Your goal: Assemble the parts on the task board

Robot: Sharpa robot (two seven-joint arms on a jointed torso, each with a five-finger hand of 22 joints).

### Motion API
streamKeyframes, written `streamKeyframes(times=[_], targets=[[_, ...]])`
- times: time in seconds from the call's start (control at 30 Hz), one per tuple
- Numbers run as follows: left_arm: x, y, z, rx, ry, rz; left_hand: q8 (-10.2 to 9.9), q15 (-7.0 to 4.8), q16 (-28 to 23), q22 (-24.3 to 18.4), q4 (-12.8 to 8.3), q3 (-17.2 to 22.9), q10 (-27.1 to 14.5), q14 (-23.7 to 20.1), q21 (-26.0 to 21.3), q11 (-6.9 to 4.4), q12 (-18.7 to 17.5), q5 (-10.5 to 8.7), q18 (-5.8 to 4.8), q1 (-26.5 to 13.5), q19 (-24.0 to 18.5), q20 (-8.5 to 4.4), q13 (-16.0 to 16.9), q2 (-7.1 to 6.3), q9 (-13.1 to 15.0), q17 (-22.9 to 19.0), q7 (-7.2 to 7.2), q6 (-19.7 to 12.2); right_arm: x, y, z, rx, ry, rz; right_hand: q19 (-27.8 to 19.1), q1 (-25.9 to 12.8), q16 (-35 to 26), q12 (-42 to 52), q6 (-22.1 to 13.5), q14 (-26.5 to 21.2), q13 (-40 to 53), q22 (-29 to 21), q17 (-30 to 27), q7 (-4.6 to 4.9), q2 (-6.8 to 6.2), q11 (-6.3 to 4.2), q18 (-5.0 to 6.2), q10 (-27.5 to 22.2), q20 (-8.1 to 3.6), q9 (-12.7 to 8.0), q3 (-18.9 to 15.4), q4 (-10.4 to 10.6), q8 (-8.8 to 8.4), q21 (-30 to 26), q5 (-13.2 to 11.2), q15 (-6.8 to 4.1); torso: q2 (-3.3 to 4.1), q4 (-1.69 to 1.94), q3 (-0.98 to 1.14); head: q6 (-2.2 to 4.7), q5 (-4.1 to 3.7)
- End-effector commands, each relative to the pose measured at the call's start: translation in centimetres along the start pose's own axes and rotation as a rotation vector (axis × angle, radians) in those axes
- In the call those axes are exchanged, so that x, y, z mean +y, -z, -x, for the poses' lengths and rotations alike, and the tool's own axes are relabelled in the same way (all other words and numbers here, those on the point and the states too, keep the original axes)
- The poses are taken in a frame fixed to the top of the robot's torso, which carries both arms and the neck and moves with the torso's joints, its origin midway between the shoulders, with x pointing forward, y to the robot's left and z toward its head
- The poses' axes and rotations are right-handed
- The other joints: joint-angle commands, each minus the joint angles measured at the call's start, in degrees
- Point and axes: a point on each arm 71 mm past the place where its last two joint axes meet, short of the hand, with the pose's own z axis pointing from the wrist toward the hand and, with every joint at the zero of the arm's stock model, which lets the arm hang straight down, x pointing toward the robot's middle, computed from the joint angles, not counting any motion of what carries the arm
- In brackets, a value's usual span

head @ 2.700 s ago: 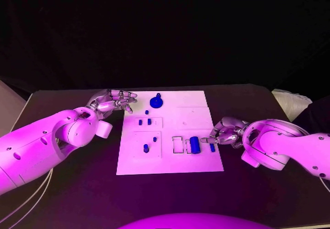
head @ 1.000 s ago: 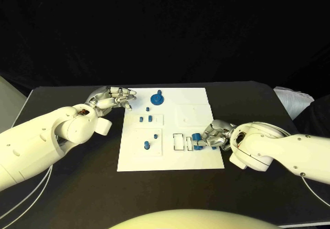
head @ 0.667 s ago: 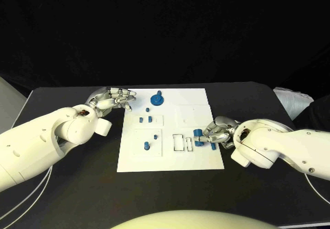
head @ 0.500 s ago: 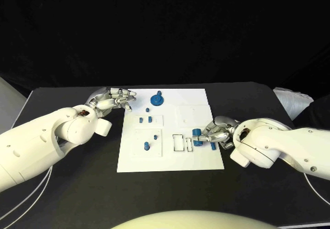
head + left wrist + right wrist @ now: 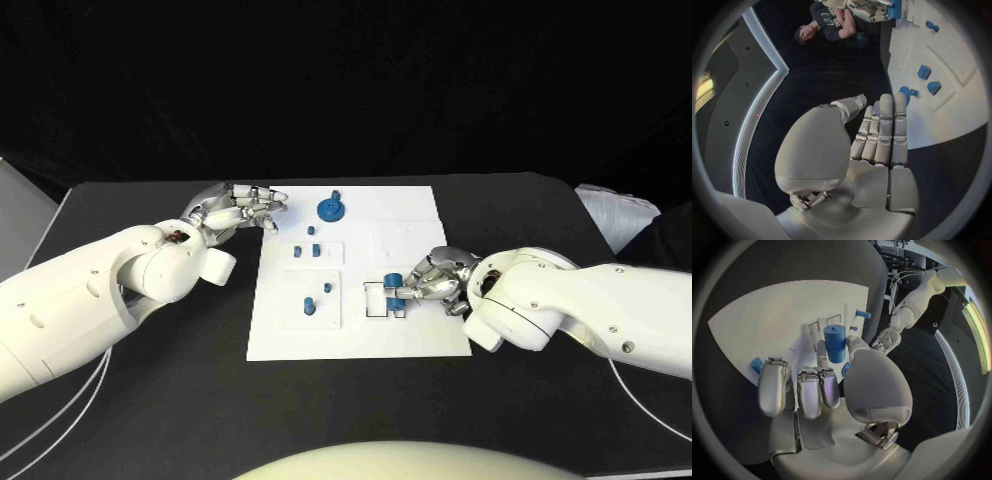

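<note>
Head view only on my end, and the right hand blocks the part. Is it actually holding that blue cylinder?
Observer: Yes. The right wrist view shows the right hand pinching the blue cylinder between its thumb and a finger, with the top end sticking out free.
Operator: Left hand carrying anything?
Observer: No. The left wrist view shows the left hand with an empty palm and its fingers straight, side by side.
Operator: Loose parts close to the right hand?
Observer: One. A small blue part lies on the task board just beside that hand's outer finger.
</note>
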Motion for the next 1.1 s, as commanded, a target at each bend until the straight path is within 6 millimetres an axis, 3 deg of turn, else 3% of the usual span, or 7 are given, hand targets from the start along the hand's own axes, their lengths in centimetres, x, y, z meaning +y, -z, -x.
streamKeyframes(times=[0.03, 0.13, 0.3, 0.93, 1.1], targets=[[-0.1, 0.0, -0.2, 0.015, 0.005, -0.005, -0.2, -0.08, -0.3, -0.1, 0.3, 0.2, -0.4, 0.3, -0.2, 0.13, 0.4, 0.18, 0.86, 0.0, 0.2, 0.02, -0.1, 0.51, -0.1, 0.1, -0.13, -0.2, 0.3, -0.3, -0.3, 0.002, 0.027, 0.008, 3.7, -0.4, 0.4, -0.3, 0.4, 5.9, 13.5, 6.3, 15.1, -0.12, 0.1, -0.17, -0.46, 4.6, -0.39, 0.0, 0.3, -0.1, 0.08, -0.2, -0.5, -0.24, 0.04, 0.0, 0.02, -0.03, 0.08], [-0.1, 0.0, -0.2, 0.015, 0.005, -0.005, -0.2, -0.08, -0.3, -0.1, 0.3, 0.2, -0.4, 0.3, -0.2, 0.13, 0.4, 0.18, 0.86, 0.0, 0.2, 0.02, -0.1, 0.51, -0.1, 0.1, -0.13, -0.2, 0.6, -0.6, -0.5, -0.004, 0.049, 0.02, 3.7, -0.6, 0.4, -0.4, 0.4, 5.9, 13.5, 6.4, 15.1, -0.09, -0.07, -0.15, -0.46, 4.6, -0.37, 0.0, 0.4, -0.1, 0.05, -0.2, -0.7, -0.22, 0.03, -0.01, -0.05, -0.03, 0.16], [-0.1, 0.0, -0.3, 0.016, 0.005, -0.005, -0.2, -0.08, -0.3, -0.1, 0.3, 0.2, -0.4, 0.3, -0.2, 0.13, 0.4, 0.18, 0.86, 0.0, 0.2, 0.02, -0.1, 0.51, -0.1, 0.1, -0.13, -0.2, 1.1, -0.9, -0.9, -0.01, 0.078, 0.035, 3.7, -0.8, 0.4, -0.4, 0.4, 5.9, 13.4, 6.4, 15.1, -0.08, -0.17, -0.13, -0.49, 4.6, -0.36, 0.0, 0.4, -0.1, 0.04, -0.1, -1.0, -0.2, 0.03, 0.01, 0.08, -0.15, 0.32], [-0.1, 0.1, -0.2, 0.016, 0.003, 0.0, -0.2, -0.08, -0.3, -0.1, 0.3, 0.2, -0.4, 0.2, -0.3, 0.14, 0.4, 0.18, 0.86, 0.0, 0.2, 0.01, -0.1, 0.48, -0.1, 0.1, -0.12, -0.2, 1.3, -1.3, -1.3, -0.009, 0.124, 0.044, 3.6, -1.4, 0.4, -0.7, 0.3, 5.9, 13.2, 6.4, 15.1, 0.02, -0.77, -0.04, -0.47, 4.4, -0.29, 0.0, 0.5, -0.1, -0.07, -0.2, -1.9, -0.12, 0.08, -0.06, 0.1, -0.38, 0.84], [-0.1, 0.1, -0.1, 0.016, 0.003, 0.001, -0.2, -0.07, -0.3, -0.2, 0.3, 0.2, -0.5, 0.2, -0.3, 0.15, 0.4, 0.18, 0.85, 0.0, 0.3, 0.01, -0.1, 0.45, -0.1, 0.1, -0.11, -0.2, 1.3, -1.4, -1.3, -0.012, 0.133, 0.045, 3.6, -3.0, 0.3, -1.1, 0.3, 5.8, 13.0, 6.4, 15.0, 0.06, -1.58, 0.02, -0.43, 4.2, -0.18, 0.2, 0.0, -0.1, 0.0, -0.4, -4.6, -0.04, 0.06, -0.02, 0.1, -0.47, 0.88]])
